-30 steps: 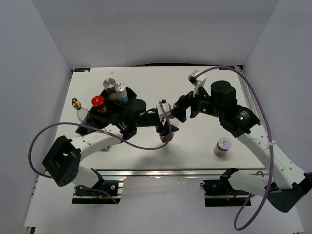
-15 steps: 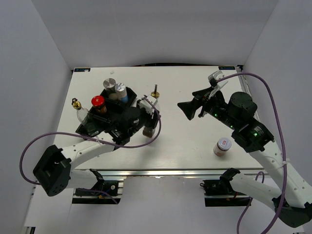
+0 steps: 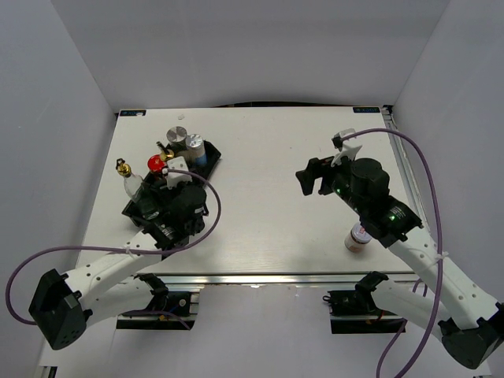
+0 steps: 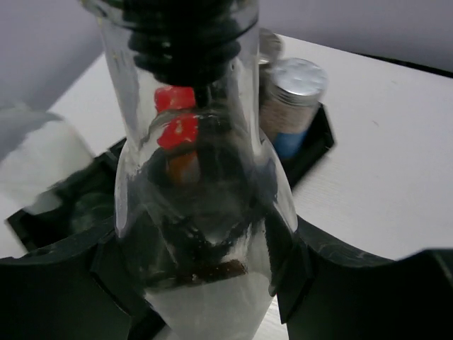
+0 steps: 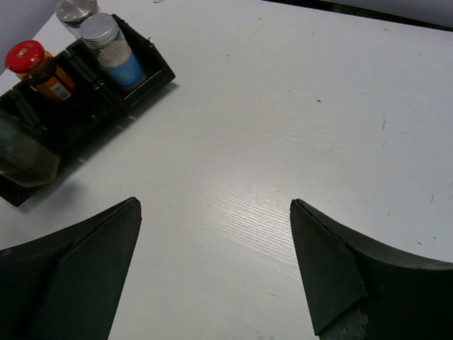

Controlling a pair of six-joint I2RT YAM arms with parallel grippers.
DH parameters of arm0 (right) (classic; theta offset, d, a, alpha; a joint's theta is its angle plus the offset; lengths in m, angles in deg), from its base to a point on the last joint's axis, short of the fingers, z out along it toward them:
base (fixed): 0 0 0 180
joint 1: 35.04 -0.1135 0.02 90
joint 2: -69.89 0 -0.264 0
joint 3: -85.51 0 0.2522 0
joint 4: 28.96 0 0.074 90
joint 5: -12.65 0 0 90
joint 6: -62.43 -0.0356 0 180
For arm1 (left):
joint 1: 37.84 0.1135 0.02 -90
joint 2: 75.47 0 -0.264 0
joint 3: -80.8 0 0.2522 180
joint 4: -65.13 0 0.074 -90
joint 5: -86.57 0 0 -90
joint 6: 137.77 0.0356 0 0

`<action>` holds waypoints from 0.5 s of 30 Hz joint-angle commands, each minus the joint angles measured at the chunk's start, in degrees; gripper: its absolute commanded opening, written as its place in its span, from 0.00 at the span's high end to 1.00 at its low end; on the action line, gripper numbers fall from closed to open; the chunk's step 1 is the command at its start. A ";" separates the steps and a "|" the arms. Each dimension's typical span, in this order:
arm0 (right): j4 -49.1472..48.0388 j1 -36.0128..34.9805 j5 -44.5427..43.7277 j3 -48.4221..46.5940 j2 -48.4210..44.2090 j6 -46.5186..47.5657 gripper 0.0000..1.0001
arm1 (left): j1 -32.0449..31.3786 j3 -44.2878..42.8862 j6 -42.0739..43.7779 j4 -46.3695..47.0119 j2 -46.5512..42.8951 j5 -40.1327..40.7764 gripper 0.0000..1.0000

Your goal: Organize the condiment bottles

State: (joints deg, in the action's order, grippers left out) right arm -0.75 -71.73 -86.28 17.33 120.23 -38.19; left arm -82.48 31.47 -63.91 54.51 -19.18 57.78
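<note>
Near right, the short silver-lidded jar (image 3: 357, 239) stands on the table (image 3: 260, 220), partly hidden by your right arm (image 3: 409, 236). Your right gripper (image 5: 214, 212) hangs over mid-table, fingers wide. Your left gripper (image 4: 205, 280) clamps a gold-spouted bottle (image 4: 202, 163) above the black tray (image 5: 148, 78), beside the red-lidded jar (image 5: 28, 60). Two silver-lidded jars (image 5: 106, 39) stand at the tray's far end.
</note>
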 commanded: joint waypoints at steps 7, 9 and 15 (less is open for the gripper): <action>-5.14 3.37 -4.26 2.91 -2.27 -2.04 0.11 | 4.55 0.85 -6.98 -3.58 -2.77 22.73 1.00; -5.14 3.73 -4.26 3.08 -2.62 -2.05 0.11 | 6.31 2.08 -7.06 -1.39 -2.59 22.29 1.00; -5.49 4.61 -3.90 3.35 -2.19 -1.87 0.11 | 11.33 6.38 -5.04 7.75 -2.33 18.24 1.00</action>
State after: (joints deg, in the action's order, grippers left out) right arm -3.06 -67.62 -89.29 20.92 118.46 -39.48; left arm -72.34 37.15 -69.39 54.33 -20.09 75.44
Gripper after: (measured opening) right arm 0.895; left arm 0.708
